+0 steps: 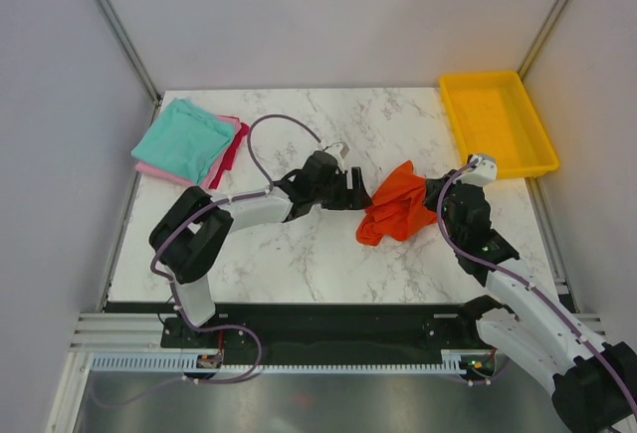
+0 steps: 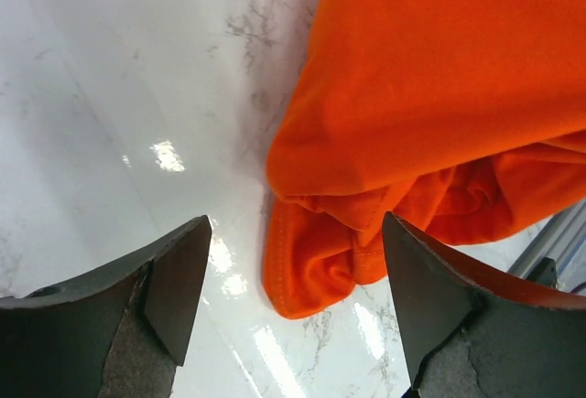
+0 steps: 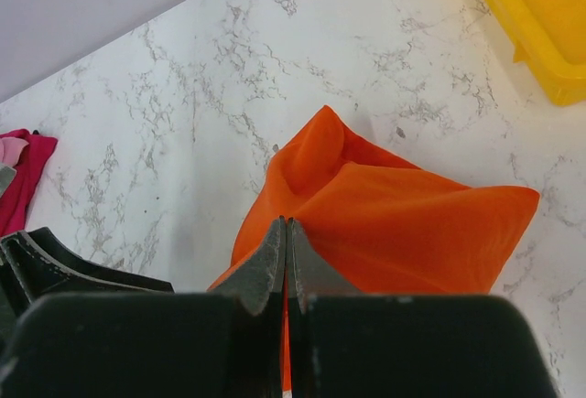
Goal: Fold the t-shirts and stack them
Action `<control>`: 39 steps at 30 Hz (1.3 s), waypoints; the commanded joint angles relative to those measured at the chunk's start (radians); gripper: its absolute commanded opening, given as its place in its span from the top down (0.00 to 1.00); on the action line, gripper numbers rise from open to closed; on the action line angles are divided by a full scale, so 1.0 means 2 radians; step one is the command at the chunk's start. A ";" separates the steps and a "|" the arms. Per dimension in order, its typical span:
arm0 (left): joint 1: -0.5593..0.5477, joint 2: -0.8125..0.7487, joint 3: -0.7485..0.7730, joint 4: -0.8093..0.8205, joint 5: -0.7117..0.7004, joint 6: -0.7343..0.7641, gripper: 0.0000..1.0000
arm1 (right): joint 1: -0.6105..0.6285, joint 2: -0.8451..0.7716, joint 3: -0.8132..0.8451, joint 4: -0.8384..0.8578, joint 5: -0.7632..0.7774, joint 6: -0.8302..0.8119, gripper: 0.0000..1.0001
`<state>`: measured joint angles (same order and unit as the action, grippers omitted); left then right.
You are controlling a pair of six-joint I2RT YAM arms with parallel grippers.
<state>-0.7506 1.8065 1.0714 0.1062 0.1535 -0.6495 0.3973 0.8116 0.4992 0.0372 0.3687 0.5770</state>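
Note:
The bright orange-red t-shirt (image 1: 396, 204) hangs bunched from my right gripper over the marble table, right of centre. My right gripper (image 1: 435, 197) is at its right side, shut on a fold of the cloth (image 3: 394, 224), with a sliver of orange between the closed fingertips (image 3: 279, 242). My left gripper (image 1: 356, 194) is open and empty just left of the shirt, low over the table, with the shirt's hemmed edge (image 2: 302, 270) between its jaws. The teal t-shirt (image 1: 182, 139) lies folded on the pink one (image 1: 149, 169) at the far left corner.
A yellow plastic tray (image 1: 498, 124) stands at the far right corner; it also shows in the right wrist view (image 3: 540, 32). Grey walls close the table at the back and sides. A darker pink edge (image 3: 23, 178) sticks out beside the stack.

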 commanded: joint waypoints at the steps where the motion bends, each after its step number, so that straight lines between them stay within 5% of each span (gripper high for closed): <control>1: -0.018 -0.010 0.004 0.036 0.013 0.018 0.17 | 0.001 -0.001 0.009 0.014 0.011 0.005 1.00; 15: -0.009 0.111 0.133 -0.084 -0.035 0.032 0.27 | 0.001 -0.006 0.008 0.013 0.007 0.008 1.00; 21: 0.034 0.126 0.155 -0.094 -0.023 0.039 0.79 | 0.000 -0.012 0.007 0.013 0.007 0.008 1.00; 22: 0.036 0.118 0.149 -0.094 -0.024 0.041 0.97 | 0.001 -0.014 0.007 0.013 0.008 0.008 1.00; 28: 0.038 0.004 0.096 -0.090 -0.035 0.046 0.98 | 0.000 -0.019 0.007 0.018 -0.005 0.001 1.00; 32: 0.032 -0.101 0.056 -0.094 -0.065 0.062 0.98 | 0.001 -0.040 0.002 0.063 -0.088 -0.014 1.00; 39: -0.062 -0.335 0.020 -0.131 -0.247 0.129 0.98 | 0.000 -0.165 0.000 0.116 -0.214 -0.038 1.00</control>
<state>-0.7822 1.3144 1.1271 -0.1455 -0.1272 -0.5087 0.3992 0.6003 0.4957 0.1226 0.0917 0.5354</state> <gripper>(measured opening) 0.026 0.007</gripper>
